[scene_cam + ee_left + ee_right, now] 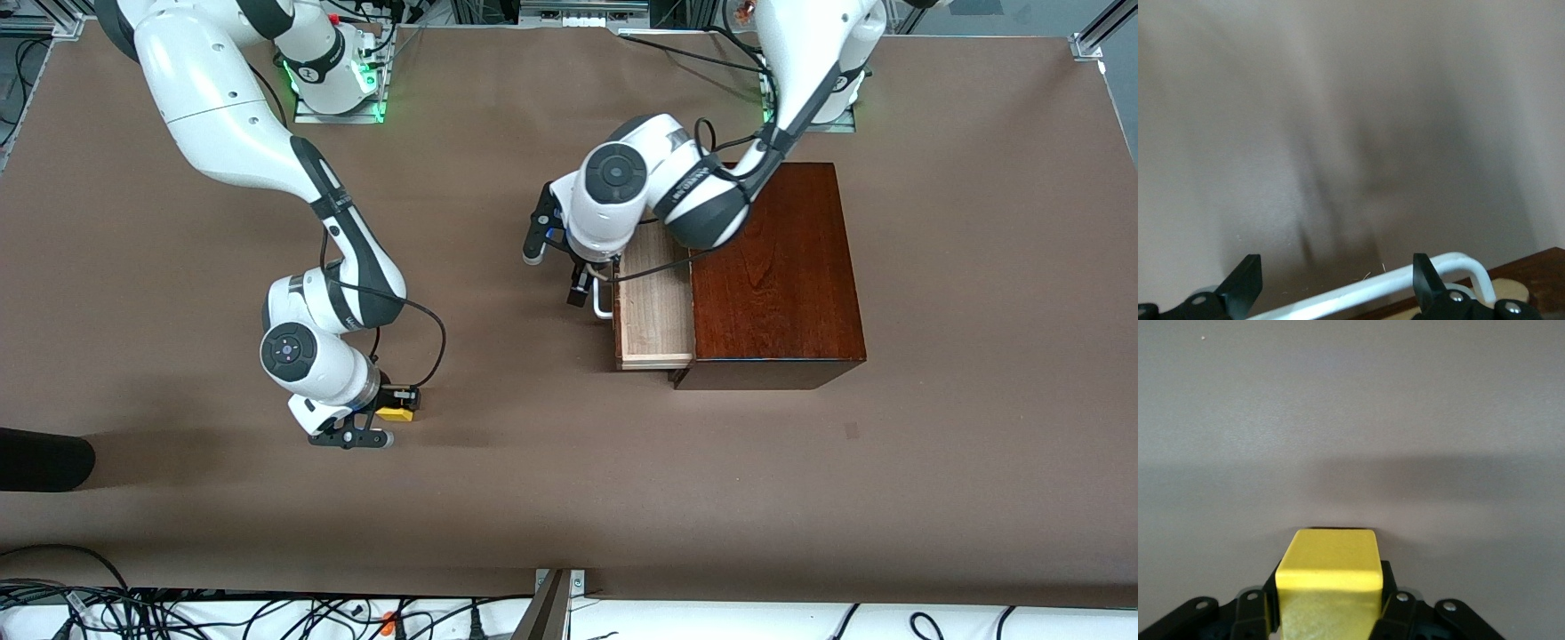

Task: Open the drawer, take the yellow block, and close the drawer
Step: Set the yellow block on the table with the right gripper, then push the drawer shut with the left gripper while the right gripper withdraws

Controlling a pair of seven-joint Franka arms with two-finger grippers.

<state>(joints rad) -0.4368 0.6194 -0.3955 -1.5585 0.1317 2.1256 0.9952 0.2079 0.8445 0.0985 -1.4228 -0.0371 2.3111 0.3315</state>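
Observation:
The dark mahogany box (pixel 778 267) stands toward the left arm's end of the table. Its drawer (pixel 656 302) is pulled partly out and shows a bare pale-wood tray. My left gripper (pixel 587 286) is open at the drawer's front, its fingers near the white bar handle (pixel 604 300). In the left wrist view the handle (pixel 1358 288) runs behind a fingertip of that gripper (pixel 1336 283). My right gripper (pixel 391 416) is opening around the yellow block (pixel 395 413), low over the bare table toward the right arm's end. The right wrist view shows the block (pixel 1330 570) between the fingers of that gripper (pixel 1330 613).
A dark rounded object (pixel 44 458) lies at the table's edge at the right arm's end. Cables (pixel 178 613) and a metal bracket (pixel 553 604) run along the edge nearest the front camera. The brown table (pixel 533 480) stretches between the block and the box.

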